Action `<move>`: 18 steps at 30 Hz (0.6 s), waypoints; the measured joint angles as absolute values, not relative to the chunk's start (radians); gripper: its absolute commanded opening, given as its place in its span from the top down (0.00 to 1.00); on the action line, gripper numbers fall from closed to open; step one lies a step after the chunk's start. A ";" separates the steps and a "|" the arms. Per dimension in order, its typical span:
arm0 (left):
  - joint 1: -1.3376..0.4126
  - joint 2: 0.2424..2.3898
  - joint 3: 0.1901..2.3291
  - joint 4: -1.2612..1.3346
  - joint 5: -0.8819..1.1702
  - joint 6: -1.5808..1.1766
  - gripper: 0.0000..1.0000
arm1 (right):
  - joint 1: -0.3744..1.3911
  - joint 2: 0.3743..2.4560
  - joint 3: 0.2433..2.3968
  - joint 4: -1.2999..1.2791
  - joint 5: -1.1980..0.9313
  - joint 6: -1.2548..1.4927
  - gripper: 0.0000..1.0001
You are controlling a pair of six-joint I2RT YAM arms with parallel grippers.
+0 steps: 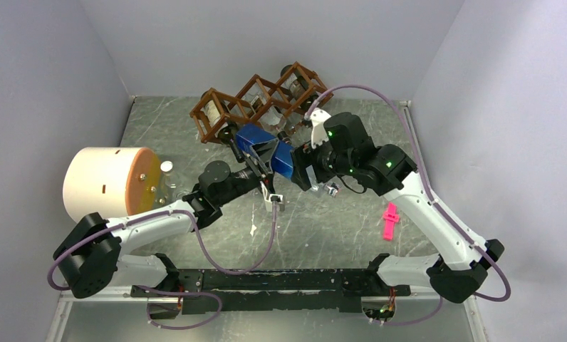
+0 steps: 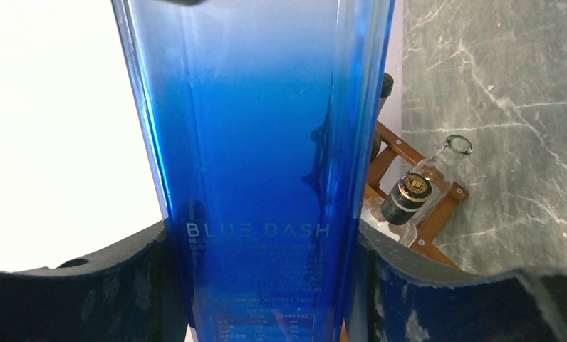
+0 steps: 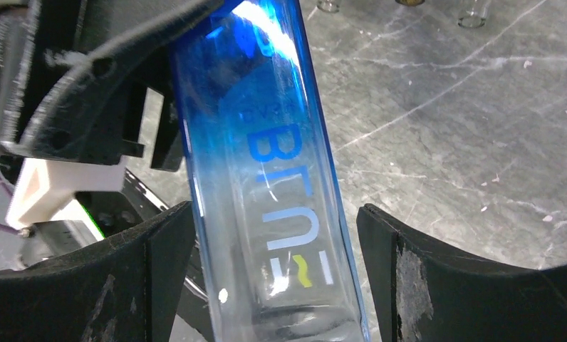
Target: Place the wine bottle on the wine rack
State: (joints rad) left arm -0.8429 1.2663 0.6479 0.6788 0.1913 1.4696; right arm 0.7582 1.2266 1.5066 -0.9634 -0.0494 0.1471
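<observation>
Wine bottle (image 1: 266, 153) held, not racked yet.
My left end effector (image 2: 266, 278) is clamped on it; the right end effector (image 3: 273, 256) straddles it, grip unclear. The wine rack (image 1: 256, 100) sits just beyond both; I've still to slot it in.

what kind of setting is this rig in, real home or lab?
Most likely a lab test cell, not a home: plain pale walls box in a marble-patterned table, two arms are bolted to a black rail, and the wine rack and blue bottle look staged.
</observation>
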 measured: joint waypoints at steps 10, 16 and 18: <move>-0.843 1.266 0.651 0.652 0.206 1.469 0.93 | 0.759 1.228 1.461 -0.966 -0.043 0.086 0.18; -0.842 1.266 0.704 0.583 0.206 1.467 0.93 | 0.759 1.240 1.445 -0.960 -0.051 0.071 0.21; -0.839 1.266 0.718 0.543 0.207 1.462 0.93 | 0.759 1.245 1.440 -0.953 -0.049 0.068 0.32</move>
